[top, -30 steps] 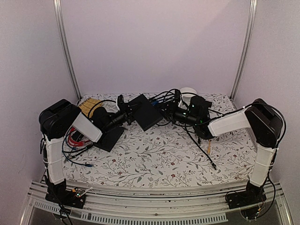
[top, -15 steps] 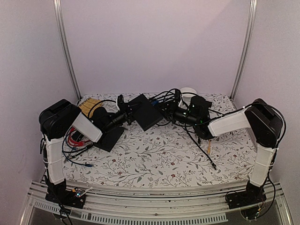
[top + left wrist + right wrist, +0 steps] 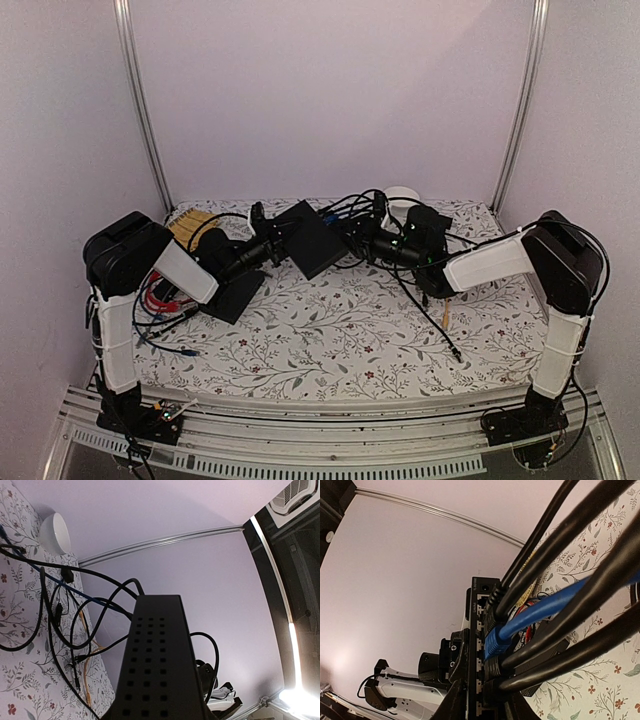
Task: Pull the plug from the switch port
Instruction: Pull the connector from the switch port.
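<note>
The switch (image 3: 312, 240) is a flat black box held tilted off the table at the back middle. My left gripper (image 3: 277, 240) is shut on its left edge. In the left wrist view the switch's vented casing (image 3: 155, 670) fills the bottom centre and hides the fingers. In the right wrist view the socket row (image 3: 480, 630) faces me with several plugs in it: black ones and a blue one (image 3: 495, 642). My right gripper (image 3: 487, 700) is part open near the lowest black plug (image 3: 496, 690), not shut on it. It also shows in the top view (image 3: 358, 240).
A thinner black slab (image 3: 232, 292) lies front left of the switch. Red cables (image 3: 160, 295) and yellow parts (image 3: 190, 225) lie at the left. A white bowl (image 3: 403, 195) stands at the back. A loose black cable (image 3: 430, 315) trails front right.
</note>
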Available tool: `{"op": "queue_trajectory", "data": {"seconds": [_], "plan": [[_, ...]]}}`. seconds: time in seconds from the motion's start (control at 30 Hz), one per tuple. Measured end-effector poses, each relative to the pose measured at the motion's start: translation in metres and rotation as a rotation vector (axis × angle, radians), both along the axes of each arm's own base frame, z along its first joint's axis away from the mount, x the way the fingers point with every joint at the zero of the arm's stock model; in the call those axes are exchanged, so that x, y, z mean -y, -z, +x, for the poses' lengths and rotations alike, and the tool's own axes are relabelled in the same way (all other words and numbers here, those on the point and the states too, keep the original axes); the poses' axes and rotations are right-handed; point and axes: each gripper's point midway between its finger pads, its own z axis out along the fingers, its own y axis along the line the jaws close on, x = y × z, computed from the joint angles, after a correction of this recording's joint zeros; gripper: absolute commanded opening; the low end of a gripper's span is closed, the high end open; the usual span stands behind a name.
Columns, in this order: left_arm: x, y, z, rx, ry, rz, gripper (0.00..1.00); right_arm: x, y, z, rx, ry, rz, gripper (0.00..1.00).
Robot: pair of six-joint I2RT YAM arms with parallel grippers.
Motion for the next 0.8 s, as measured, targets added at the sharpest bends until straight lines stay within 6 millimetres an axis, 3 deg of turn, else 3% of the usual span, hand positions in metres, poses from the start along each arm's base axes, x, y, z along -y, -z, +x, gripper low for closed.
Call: {"op": "queue_trajectory", "data": {"seconds": [0.4, 0.8], "plan": [[-0.0003, 0.0002, 0.0006, -0.001, -0.003, 0.0, 0.0, 0.0008, 0.0005, 0.0026, -0.001, 0.012, 0.019, 0.24], [-0.0003, 0.0, 0.0005, 0.0, -0.003, 0.0, 0.0, 0.0034, 0.0015, 0.0031, -0.018, 0.022, 0.039, 0.16]]}}
